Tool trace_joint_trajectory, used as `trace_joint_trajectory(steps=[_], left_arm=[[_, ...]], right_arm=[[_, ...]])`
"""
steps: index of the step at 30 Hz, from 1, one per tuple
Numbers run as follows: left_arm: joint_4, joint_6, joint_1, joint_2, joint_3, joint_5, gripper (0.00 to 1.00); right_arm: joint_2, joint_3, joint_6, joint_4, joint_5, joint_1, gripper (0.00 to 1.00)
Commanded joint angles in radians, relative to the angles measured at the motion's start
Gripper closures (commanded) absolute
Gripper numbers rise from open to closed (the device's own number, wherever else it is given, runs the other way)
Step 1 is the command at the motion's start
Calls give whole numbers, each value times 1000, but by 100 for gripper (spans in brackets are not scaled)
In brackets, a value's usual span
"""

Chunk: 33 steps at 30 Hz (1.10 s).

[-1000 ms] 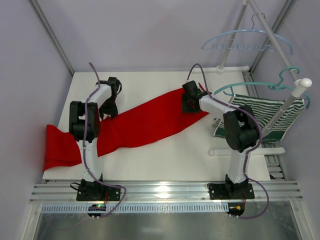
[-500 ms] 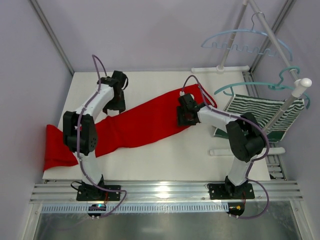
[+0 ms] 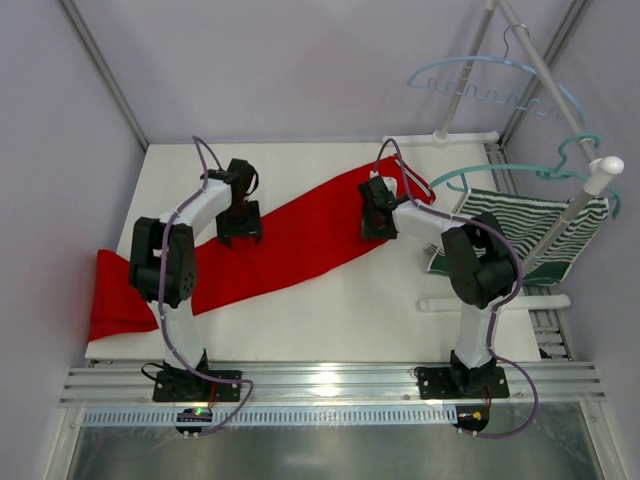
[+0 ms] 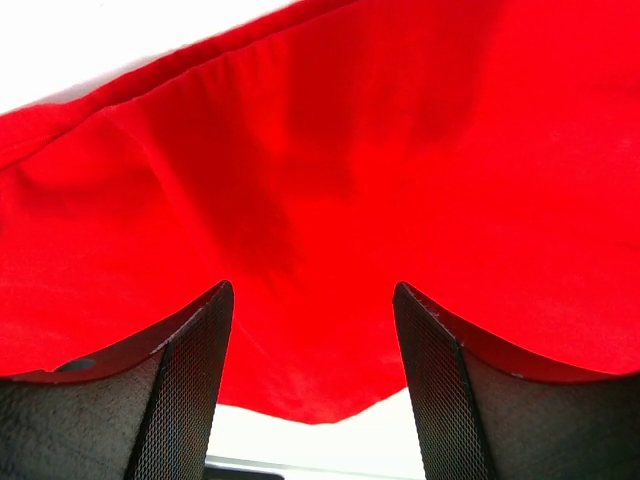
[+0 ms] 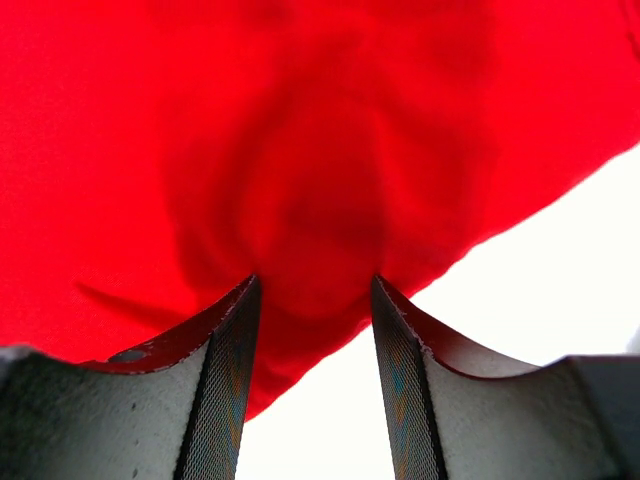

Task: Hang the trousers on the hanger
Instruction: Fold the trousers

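The red trousers (image 3: 290,245) lie slantwise across the white table, one end drooping over the left edge. My left gripper (image 3: 240,232) stands open on their middle; in the left wrist view its fingers (image 4: 190,390) straddle red cloth (image 4: 330,170) near the hem, holding nothing. My right gripper (image 3: 374,228) is open too, tips down on the cloth near its right end; in the right wrist view the cloth (image 5: 300,150) bulges up between the tips (image 5: 312,285) without being pinched. The pale blue hanger (image 3: 490,85) hangs on the rack rod at the back right, apart from both grippers.
A darker teal hanger (image 3: 520,172) on the rack carries a green-and-white striped garment (image 3: 520,232) just right of my right arm. The white rack pole (image 3: 570,215) and its foot bar (image 3: 495,302) stand at the table's right side.
My left gripper rose and moved from the trousers' far edge onto their middle and opened wider. My right gripper shifted slightly, and the cloth's right end was pushed back.
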Motion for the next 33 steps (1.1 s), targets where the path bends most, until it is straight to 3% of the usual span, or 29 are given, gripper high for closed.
trace_joint_trajectory(steps=[1,13,18,23,33], left_arm=[[43,-3,2,37,3,28,34],[80,-23,-2,208,90,84,35],[79,-8,-24,252,154,108,35],[88,6,-59,298,237,162,33],[93,-20,-111,338,414,269,33]], right_arm=[[-45,47,30,-68,72,-5,49],[3,152,-21,-22,58,96,52],[105,183,23,-98,132,44,52],[98,152,115,-197,263,-18,51],[32,170,90,-188,212,-21,52]])
